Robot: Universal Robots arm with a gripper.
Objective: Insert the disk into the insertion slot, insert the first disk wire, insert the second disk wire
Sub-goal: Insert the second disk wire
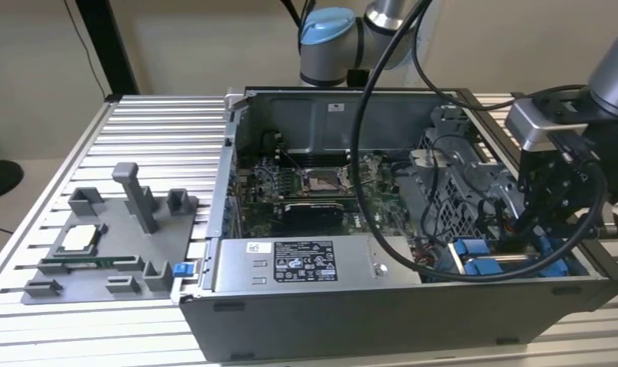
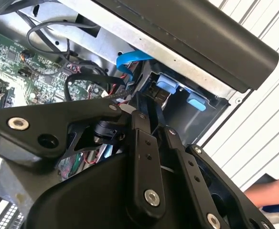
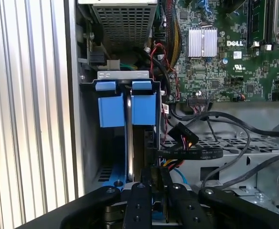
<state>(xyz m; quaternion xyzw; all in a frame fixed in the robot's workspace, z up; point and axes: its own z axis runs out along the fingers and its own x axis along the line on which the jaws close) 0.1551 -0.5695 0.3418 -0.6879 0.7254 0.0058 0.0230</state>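
Observation:
The disk [image 3: 129, 136] stands on edge in the insertion slot [image 3: 89, 143], with its blue carrier tabs [image 3: 113, 107] at the slot's mouth. In the exterior view the disk [image 1: 505, 261] and its blue carrier sit in the case's near corner on the exterior view's right. My gripper [image 1: 541, 238] reaches down into that corner. In both wrist views the fingers stand close together, gripper [image 3: 155, 174] and gripper [image 2: 149, 110], pinching a small black connector of a disk wire [image 3: 171, 164] with coloured strands, right at the disk's end. A second black connector [image 3: 182, 136] hangs loose beside it.
The open computer case lies on a ribbed metal table [image 1: 156, 130]. It holds the power-supply box [image 1: 304, 264], the motherboard [image 1: 320, 183] and a perforated cage [image 1: 462, 183]. A blue flat cable [image 2: 130, 59] runs near the bay. A grey fixture tray [image 1: 95, 245] sits at the exterior view's left.

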